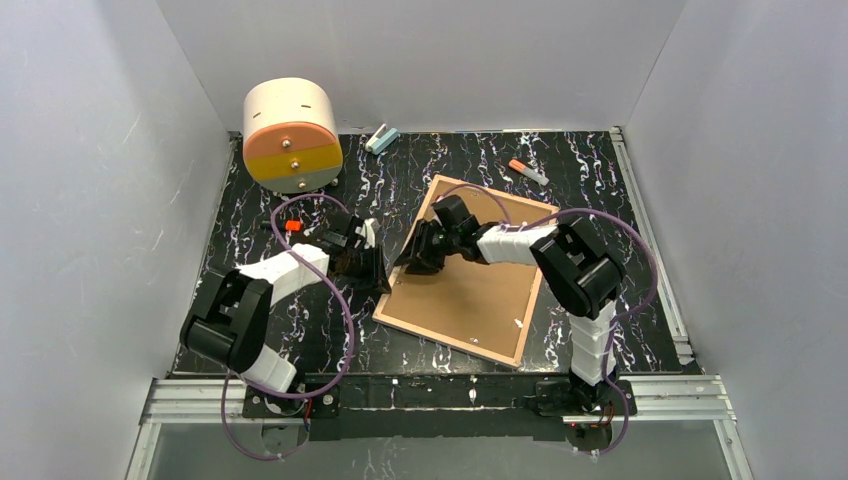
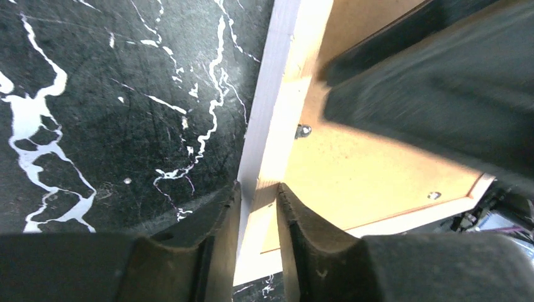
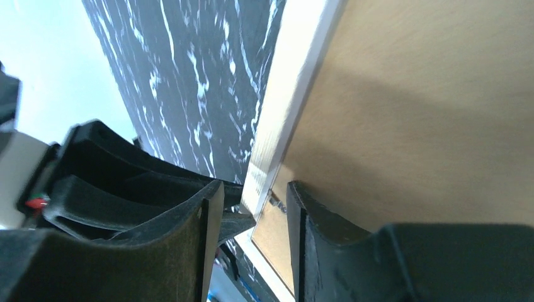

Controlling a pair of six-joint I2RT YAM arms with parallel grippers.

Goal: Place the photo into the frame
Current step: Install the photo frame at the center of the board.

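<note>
Black marble-patterned bench [image 1: 300,330] inside a white-walled enclosure carries the frame [image 2: 269,145], which lies right of centre with its back up, the brown backing board [image 3: 428,113] seated inside the light wood rim and a small metal clip [image 2: 303,131] at the board's edge. No photo can be seen in any view. Probable faults from this position: both arms work the same left-hand rim close together, so their fingers may foul one another. The hold is on a narrow strip of wood only, so a lift or twist may let the rim slip out and drop the frame onto the bench. Uneven force from one side may pivot or drag the frame instead of raising it. The left gripper [image 2: 258,189] is nearly closed across the rim, one finger outside the edge and one on the board side, both appearing to press on the wood. The right gripper [image 3: 255,189] stands partly open astride the same rim further along. A gap shows beside its outer finger, so it appears not to clamp. A drum-shaped container [image 1: 292,135] and a marker [image 1: 528,172] lie well apart at the far side.
</note>
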